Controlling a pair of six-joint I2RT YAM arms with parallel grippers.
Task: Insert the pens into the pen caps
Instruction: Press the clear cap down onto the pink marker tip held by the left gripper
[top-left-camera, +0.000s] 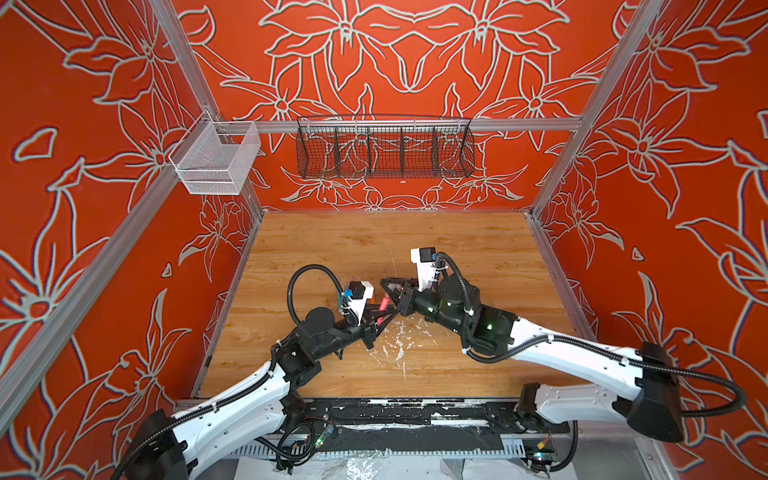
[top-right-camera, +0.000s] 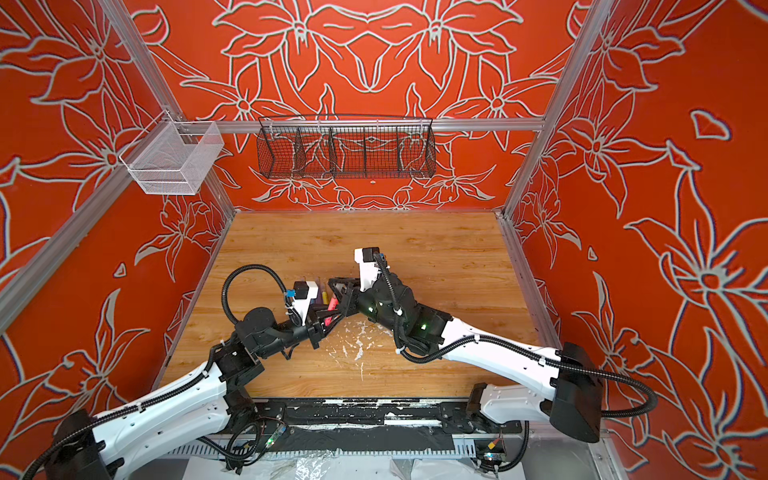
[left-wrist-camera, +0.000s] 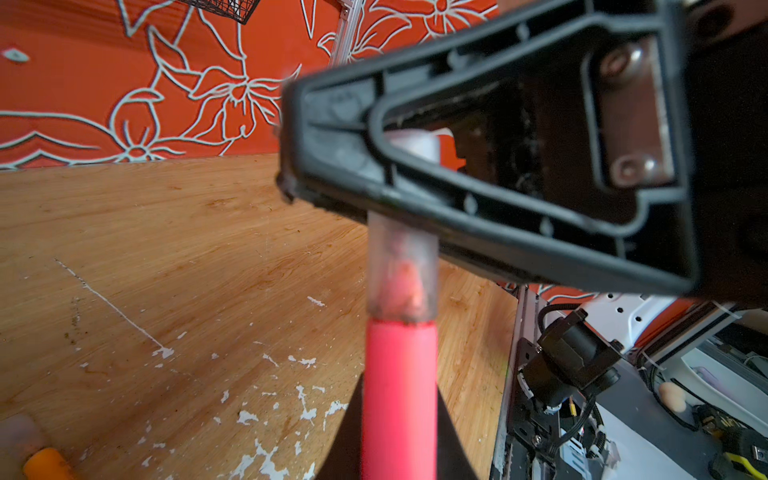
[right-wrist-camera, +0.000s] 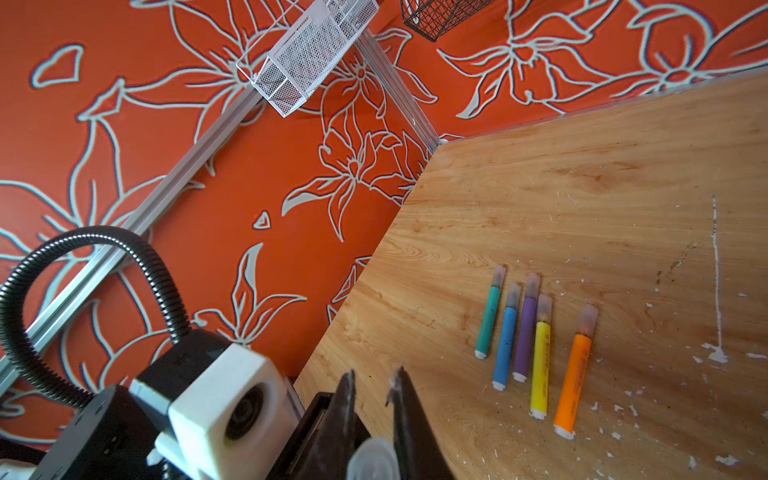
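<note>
Both top views show two robot arms meeting at the centre of the frame, over a wooden table (top-left-camera: 457, 249). The left gripper (top-left-camera: 384, 319) is clamped on a pink pen (top-left-camera: 384, 304). The pen slants up to the right gripper (top-left-camera: 384, 283), which meets its far end.

Left wrist view: the pink pen is smooth and bright, squeezed between this gripper's dark fingers (left-wrist-camera: 345, 453). A cloudy, clear-grey cap (left-wrist-camera: 402, 266) covers its tip, which shows faintly inside. The cap's far part passes behind a black finger of the right gripper.

Right wrist view: the right gripper's two fingers (right-wrist-camera: 409, 424) stand narrowly apart, pinching the cap's rounded end. Beyond them, five pens lie side by side on the table: green pen (right-wrist-camera: 489, 318), blue pen (right-wrist-camera: 505, 340), purple pen (right-wrist-camera: 525, 332), yellow pen (right-wrist-camera: 540, 361) and orange pen (right-wrist-camera: 575, 374). Each has a greyish cap on one end and a white stub on the other.
</note>
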